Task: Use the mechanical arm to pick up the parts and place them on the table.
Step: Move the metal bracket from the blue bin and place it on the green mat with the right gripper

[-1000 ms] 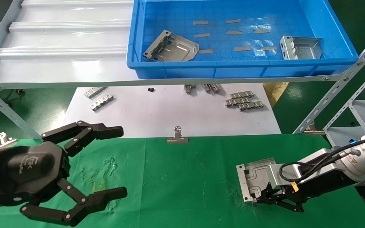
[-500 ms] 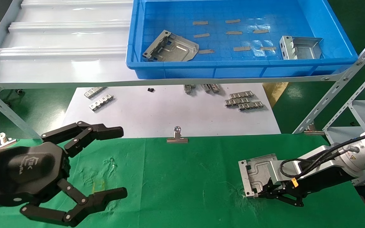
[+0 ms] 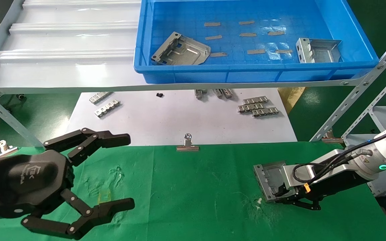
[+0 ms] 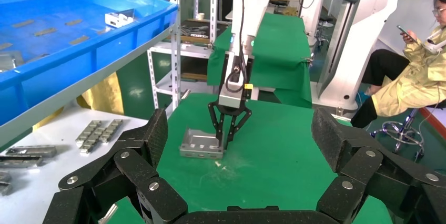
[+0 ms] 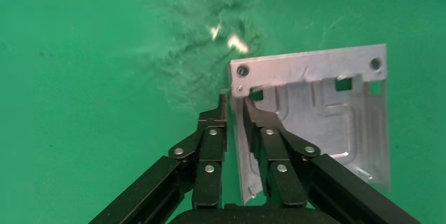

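The right gripper (image 3: 281,197) is pinching one of the parts (image 3: 269,179) by its edge, its black fingers (image 5: 213,145) drawn in tight on either side of the sheet metal, low over the table (image 3: 196,194), on the side of the binder clip (image 3: 187,144) toward the robot's right and nearer the robot. The plate is lying flat on the green cloth (the wrist view shows its holed, folded edge just beside a scuffed patch with white flecks). The left gripper (image 3: 126,170) is hovering over the table on the clip's other side, fingers spread wide apart and gripping nothing. Beyond the clip, a white sheet (image 3: 179,120) is carrying small ribbed strips (image 3: 256,106), and above that a blue tray (image 3: 256,70) on a shelf is keeping two more parts: one (image 3: 181,50) toward its left end, another (image 3: 317,50) toward its right.
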`<state>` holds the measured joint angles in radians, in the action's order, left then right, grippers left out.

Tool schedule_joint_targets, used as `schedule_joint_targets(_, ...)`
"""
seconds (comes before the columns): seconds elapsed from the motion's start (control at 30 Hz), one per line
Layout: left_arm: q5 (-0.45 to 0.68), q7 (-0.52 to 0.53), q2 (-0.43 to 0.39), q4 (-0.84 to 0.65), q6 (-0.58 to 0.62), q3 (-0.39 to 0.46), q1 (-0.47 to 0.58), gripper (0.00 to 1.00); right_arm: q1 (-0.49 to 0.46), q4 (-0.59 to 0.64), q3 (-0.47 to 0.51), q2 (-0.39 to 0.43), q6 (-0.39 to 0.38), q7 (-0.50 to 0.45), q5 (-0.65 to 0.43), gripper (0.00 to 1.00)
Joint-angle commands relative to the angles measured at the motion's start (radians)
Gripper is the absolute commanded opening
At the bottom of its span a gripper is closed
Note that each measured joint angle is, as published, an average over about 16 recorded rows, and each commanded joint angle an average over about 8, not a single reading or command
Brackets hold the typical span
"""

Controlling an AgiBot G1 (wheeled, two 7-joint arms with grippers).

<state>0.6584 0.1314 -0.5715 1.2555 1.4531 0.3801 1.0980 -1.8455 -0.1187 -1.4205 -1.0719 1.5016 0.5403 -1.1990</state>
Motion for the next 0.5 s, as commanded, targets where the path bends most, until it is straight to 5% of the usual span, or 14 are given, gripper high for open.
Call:
schedule_joint_targets(0.03,0.0,0.0,0.0,0.0,0.0,0.0,0.0,1.0,-0.006,0.011,0.005,-0.001,0.02,0.001,0.008,1.0)
schedule_joint_targets(0.5,0.0,0.0,0.0,0.0,0.0,0.0,0.0,1.0,-0.03,-0.125,0.06,0.118,0.1,-0.112,0.181,1.0)
